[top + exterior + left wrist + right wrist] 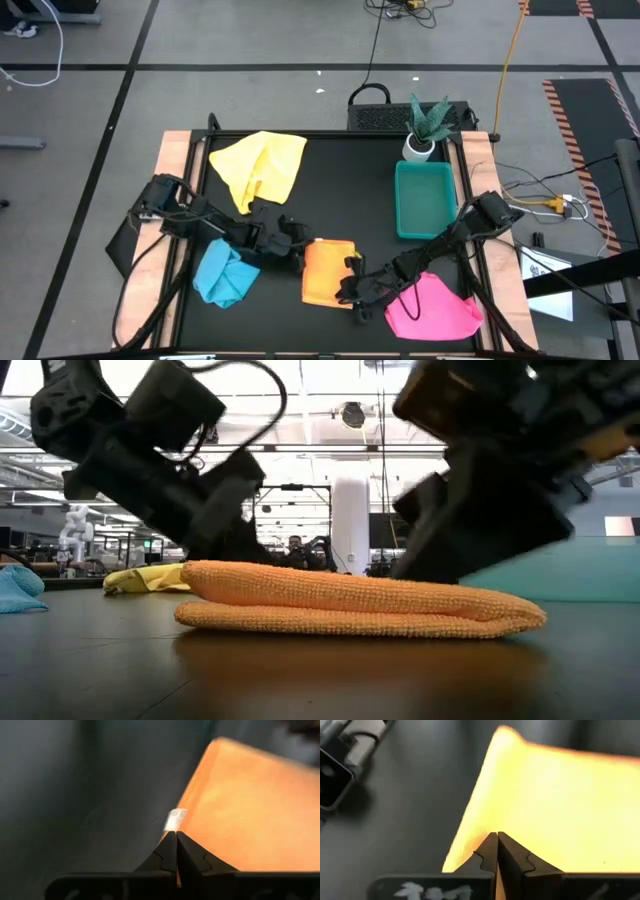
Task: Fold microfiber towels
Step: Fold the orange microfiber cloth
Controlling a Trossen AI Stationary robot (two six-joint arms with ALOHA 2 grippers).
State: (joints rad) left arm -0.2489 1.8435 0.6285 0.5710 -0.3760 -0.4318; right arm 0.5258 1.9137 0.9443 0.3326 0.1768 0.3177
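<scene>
Both arms reach in low toward the middle of the front edge, elbows out at the table's sides, wrists tilted down. The left gripper point(295, 252) sits at the left edge of the orange towel point(328, 270), and in its own wrist view the two fingers point(170, 852) are pressed tight together with the tips right on the cloth's edge, next to a little white tag point(175, 819). Whether any fabric is actually caught between them, can't tell. The right gripper point(350, 290) is at the towel's right side, same deal: fingers point(492, 851) closed flat against each other, tips on the towel's edge.

The orange towel itself lies folded over in two layers on the black table point(330, 190), pretty flat in the low view. Further out, the light blue towel point(226, 275) is bunched up near the front left, the pink towel point(435, 308) crumpled at front right, and the yellow towel point(262, 167) spread loosely toward the back left. A green tray point(425, 200) sits at the right, with a small potted plant point(425, 128) just behind it.
</scene>
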